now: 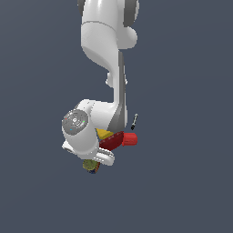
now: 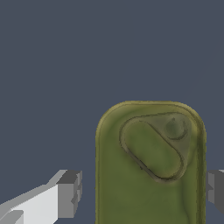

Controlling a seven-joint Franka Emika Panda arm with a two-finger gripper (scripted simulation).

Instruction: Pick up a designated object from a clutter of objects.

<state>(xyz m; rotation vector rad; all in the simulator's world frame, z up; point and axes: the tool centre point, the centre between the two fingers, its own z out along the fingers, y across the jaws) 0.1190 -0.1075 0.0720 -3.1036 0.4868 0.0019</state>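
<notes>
**Can between spread fingers, clutter close behind**

The gripper (image 2: 142, 192) stands wide, one finger (image 2: 70, 192) clear of the olive-topped can (image 2: 148, 166) between them. In the exterior view the yellow bottle (image 1: 103, 133), dark red bowl (image 1: 112, 141), red cup (image 1: 130, 139) and black marker (image 1: 134, 122) show beyond the wrist; bare floor (image 1: 191, 182) surrounds.

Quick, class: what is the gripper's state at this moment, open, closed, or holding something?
Gripper: open. Its jaws stand on either side of the olive-topped can with a gap on each side, so nothing is held yet.
</notes>
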